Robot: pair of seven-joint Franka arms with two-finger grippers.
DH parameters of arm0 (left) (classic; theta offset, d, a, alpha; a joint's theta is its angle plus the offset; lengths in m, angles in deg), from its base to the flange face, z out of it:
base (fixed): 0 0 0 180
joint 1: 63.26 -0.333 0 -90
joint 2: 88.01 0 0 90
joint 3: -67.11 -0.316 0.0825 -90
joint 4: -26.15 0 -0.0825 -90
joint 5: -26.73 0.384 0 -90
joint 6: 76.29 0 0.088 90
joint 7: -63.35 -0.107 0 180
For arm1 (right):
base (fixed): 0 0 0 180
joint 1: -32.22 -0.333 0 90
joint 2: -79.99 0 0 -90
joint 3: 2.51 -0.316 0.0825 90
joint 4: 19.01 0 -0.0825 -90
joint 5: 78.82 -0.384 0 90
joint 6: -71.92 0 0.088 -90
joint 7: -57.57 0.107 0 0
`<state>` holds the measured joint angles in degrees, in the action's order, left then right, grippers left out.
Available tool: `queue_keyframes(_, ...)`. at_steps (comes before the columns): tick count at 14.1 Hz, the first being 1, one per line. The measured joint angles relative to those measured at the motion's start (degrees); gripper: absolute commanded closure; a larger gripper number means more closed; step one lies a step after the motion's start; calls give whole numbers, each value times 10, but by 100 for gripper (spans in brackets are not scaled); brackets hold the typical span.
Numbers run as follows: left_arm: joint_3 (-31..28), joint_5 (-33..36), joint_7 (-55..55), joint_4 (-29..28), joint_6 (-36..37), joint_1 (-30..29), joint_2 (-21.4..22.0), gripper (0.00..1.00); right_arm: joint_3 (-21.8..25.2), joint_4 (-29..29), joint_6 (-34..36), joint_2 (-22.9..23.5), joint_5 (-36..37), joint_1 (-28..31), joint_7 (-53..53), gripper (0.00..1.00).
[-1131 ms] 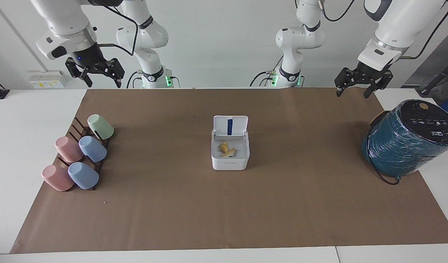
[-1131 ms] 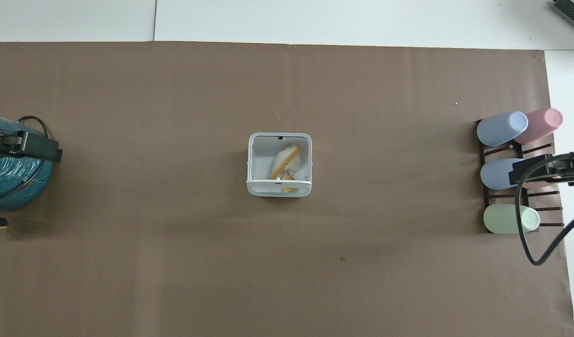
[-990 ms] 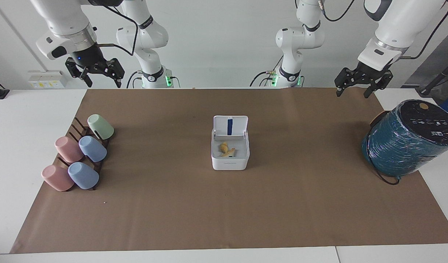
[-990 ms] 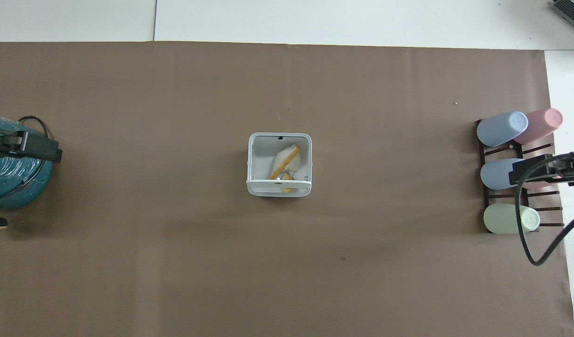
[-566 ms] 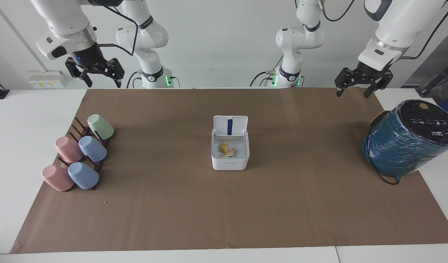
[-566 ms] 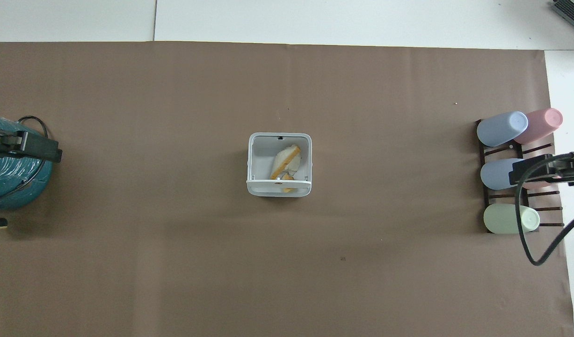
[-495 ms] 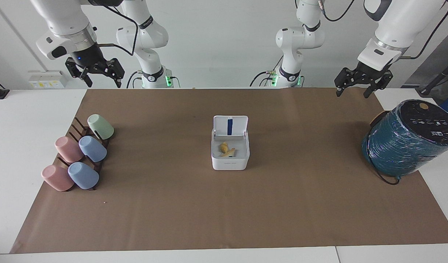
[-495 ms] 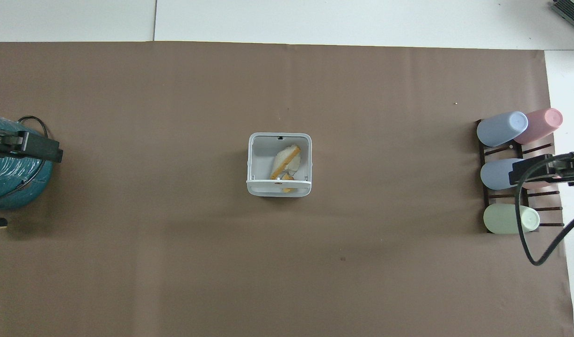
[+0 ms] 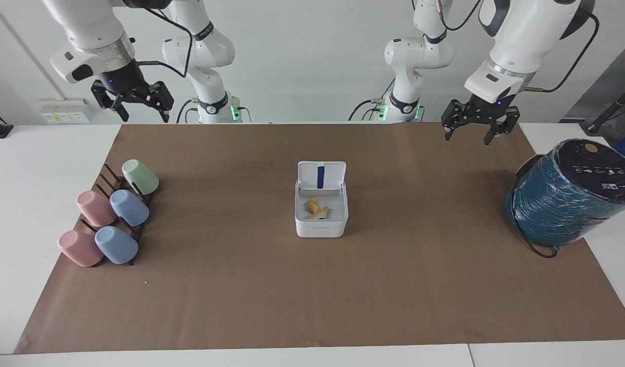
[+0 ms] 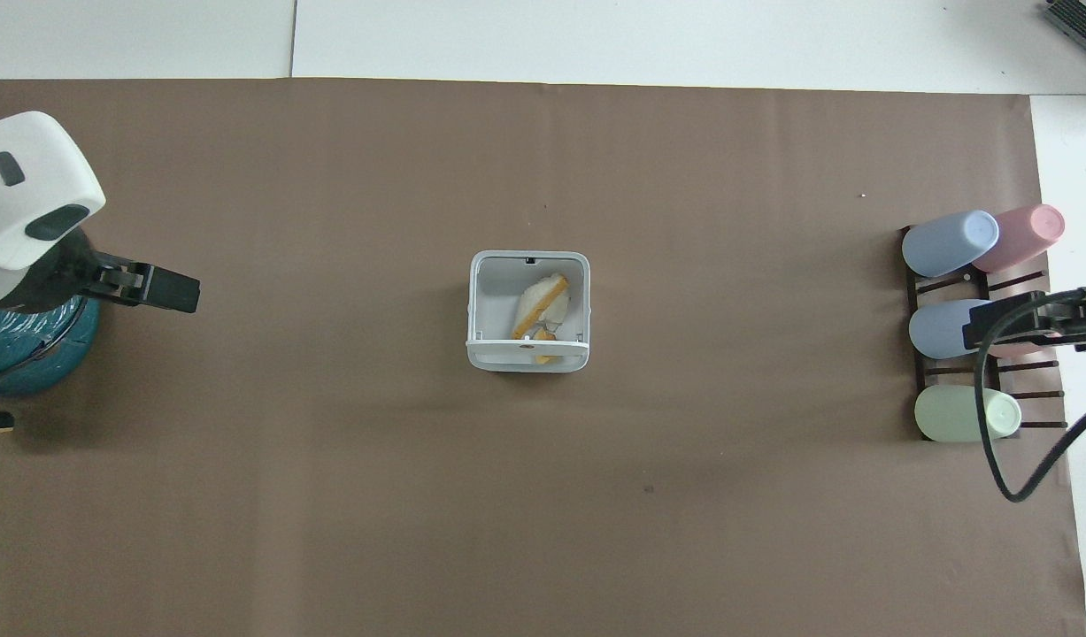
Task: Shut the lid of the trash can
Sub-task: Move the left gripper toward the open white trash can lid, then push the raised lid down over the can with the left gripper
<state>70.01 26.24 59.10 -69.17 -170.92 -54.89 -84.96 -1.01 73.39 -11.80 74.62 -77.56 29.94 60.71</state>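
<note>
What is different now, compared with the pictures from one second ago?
The left gripper has moved from the teal cylinder's end of the table toward the trash can, open and holding nothing. The right gripper waits over the cup rack, open as before. The lid stands open and the scraps lie inside, unchanged.

My white table (image 9: 47,153) wears a brown mat (image 9: 241,285), carrying the trash can (image 9: 321,223) centrally, cup rack (image 9: 119,204) at nine o'clock, teal cylinder (image 9: 556,209) at three.
</note>
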Motion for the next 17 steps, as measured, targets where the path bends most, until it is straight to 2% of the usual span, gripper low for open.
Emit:
queue_keyframes(4, 2, 0, 55, -85, -96, 66, 34, 0, 0, 0, 0, 0, 0, 0, 0, 0)
queue_keyframes(10, 4, 0, 125, -141, -161, 158, 49, 82, 0, 0, 0, 0, 0, 0, 0, 0)
queue_keyframes(12, 5, 0, 148, -157, -187, 189, 48, 96, 0, 0, 0, 0, 0, 0, 0, 0)
queue_keyframes(14, 4, 0, 181, -169, -209, 218, 46, 100, 0, 0, 0, 0, 0, 0, 0, 0)
queue_keyframes(17, 4, 0, 217, -178, -235, 254, 41, 100, 0, 0, 0, 0, 0, 0, 0, 0)
